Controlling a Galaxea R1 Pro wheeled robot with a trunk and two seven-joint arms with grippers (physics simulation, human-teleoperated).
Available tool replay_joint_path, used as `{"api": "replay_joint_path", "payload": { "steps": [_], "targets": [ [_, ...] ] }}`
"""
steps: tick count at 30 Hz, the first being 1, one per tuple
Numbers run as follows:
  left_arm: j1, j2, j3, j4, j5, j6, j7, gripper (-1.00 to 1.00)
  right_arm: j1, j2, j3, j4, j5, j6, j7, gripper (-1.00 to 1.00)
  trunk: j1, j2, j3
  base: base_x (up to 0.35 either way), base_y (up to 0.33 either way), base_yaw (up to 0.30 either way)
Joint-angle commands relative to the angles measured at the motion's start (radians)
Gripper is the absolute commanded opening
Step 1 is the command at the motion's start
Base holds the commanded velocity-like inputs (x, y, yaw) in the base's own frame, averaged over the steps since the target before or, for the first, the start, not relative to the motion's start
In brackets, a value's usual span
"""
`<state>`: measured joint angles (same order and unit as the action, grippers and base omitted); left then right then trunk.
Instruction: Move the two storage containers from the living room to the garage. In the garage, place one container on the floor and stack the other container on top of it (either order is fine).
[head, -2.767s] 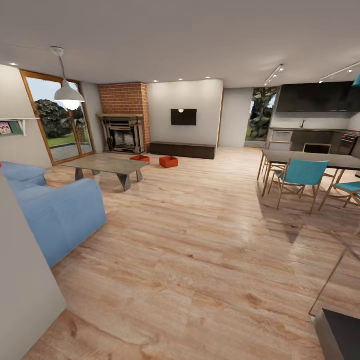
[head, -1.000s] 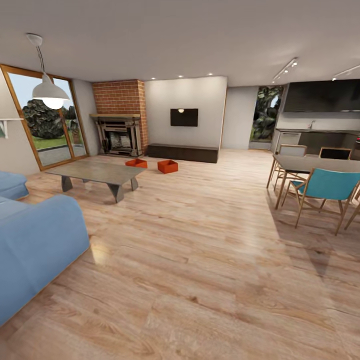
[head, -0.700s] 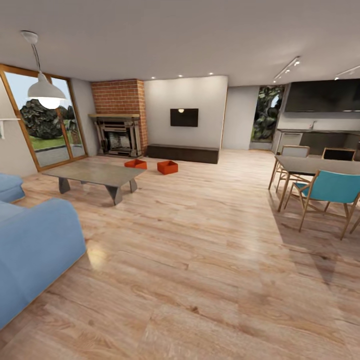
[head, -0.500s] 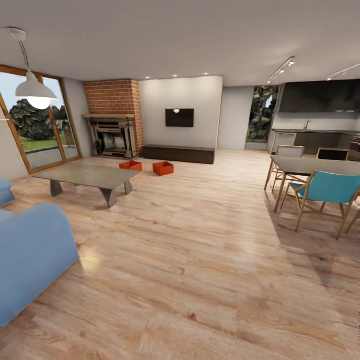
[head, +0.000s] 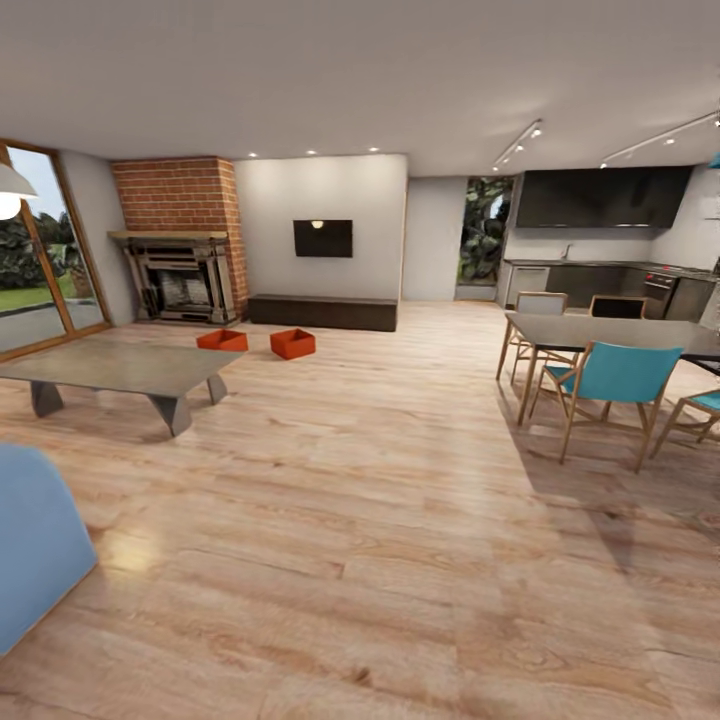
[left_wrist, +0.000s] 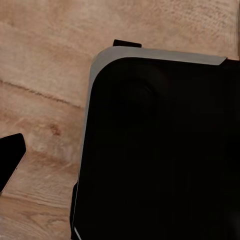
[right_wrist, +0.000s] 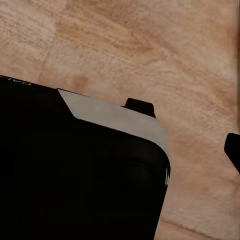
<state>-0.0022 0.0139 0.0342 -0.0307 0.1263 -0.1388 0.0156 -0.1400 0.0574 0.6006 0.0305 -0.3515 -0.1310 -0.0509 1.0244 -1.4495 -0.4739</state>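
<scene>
Where fireplace stands, two storage containers on wood floor

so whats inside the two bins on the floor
Nothing can be read inside them from here. Both bins, left and right, sit far off on the wood floor by the fireplace. Only their outer walls and rims face the head camera; their bottoms stay hidden.
</scene>
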Motion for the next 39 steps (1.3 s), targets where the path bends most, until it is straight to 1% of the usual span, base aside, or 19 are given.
{"api": "replay_joint_path", "payload": {
  "steps": [1, 39],
  "targets": [
    [0.0, 0.0, 0.003, 0.0, 0.006, -0.002, 0.0, 1.0, -0.001, 0.001, 0.008, 0.003, -0.008, -0.005, -0.001, 1.0, 0.001, 0.0, -0.001, 0.321, 0.0, -0.061],
    [0.0, 0.0, 0.003, 0.0, 0.006, -0.002, 0.0, 1.0, -0.001, 0.001, 0.008, 0.003, -0.007, -0.005, -0.001, 1.0, 0.001, 0.0, -0.001, 0.321, 0.0, -0.003]
  ]
}}
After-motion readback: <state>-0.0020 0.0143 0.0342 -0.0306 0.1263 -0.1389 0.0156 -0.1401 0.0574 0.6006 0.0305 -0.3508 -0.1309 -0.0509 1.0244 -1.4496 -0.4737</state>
